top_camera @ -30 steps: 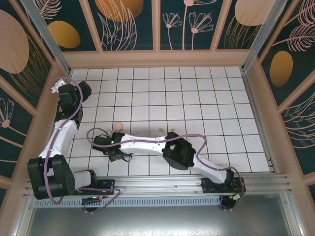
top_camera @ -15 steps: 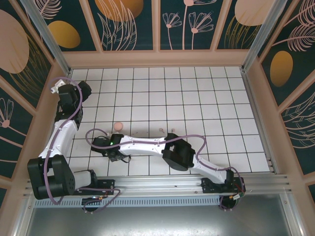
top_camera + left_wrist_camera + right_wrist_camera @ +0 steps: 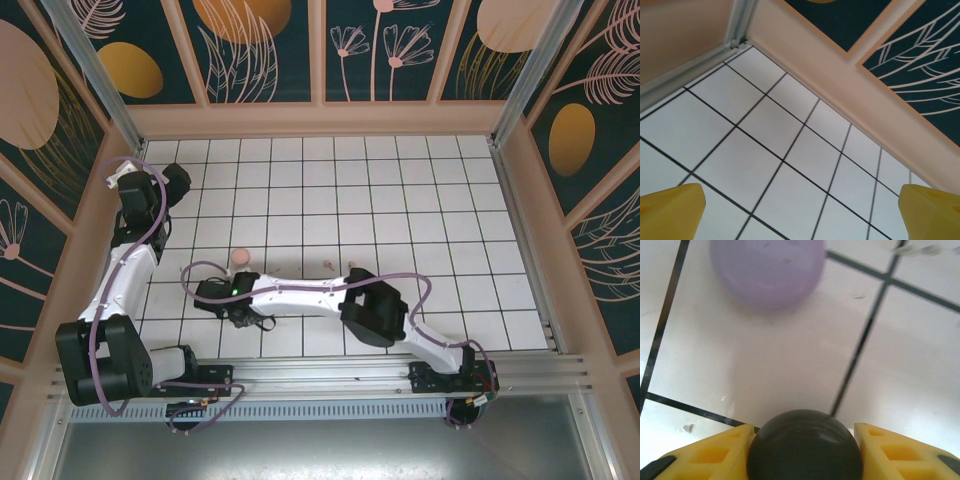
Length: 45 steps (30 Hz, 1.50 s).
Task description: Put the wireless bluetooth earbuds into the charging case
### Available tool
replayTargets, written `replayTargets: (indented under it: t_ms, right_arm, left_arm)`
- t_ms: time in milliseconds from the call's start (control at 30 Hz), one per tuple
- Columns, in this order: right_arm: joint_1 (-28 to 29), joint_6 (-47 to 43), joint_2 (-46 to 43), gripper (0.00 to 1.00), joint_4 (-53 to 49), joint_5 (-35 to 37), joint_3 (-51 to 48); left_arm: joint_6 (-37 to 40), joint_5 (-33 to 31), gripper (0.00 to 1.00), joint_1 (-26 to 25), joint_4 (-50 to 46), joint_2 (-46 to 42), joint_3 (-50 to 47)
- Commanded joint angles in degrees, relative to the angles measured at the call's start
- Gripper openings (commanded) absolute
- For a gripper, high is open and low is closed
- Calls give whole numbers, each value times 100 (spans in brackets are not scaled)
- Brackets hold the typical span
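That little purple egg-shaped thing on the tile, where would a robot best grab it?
Likely from above, pinching the purple thing across its widest girth. It lies on the white tiles, smooth and rounded, with no handle or edge showing.

The left gripper (image 3: 801,195) is hanging over the far left corner of the tiled table (image 3: 400,200), beside the wall (image 3: 790,50). The right gripper (image 3: 805,432) is hovering low over the near left tiles, a rounded case (image 3: 805,452) sitting between its fingers (image 3: 720,452) (touching both, it seems), and a second case (image 3: 767,270) is lying just beyond that one.
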Motion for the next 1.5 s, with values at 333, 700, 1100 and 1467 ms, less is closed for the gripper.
replayTargets:
  t_ms: [333,700,1100,1467]
  right_arm:
    - [-1548,-590,-2073,43,997,379,-1647]
    - [-2997,-1110,-2617,43,1839,-186,-1827]
    - [-3843,-494,-2982,43,2598,-1272,-2260]
    - [-4021,76,-3115,43,2905,-1541,-2464]
  left_arm:
    - [-945,1666,99,-11,1036,-171,-226]
    - [-1180,1751,99,-1100,1866,-307,-937]
    - [-1405,1628,99,-2390,3884,45,-2071]
    - [-1460,1194,99,-3487,5252,1171,-2019]
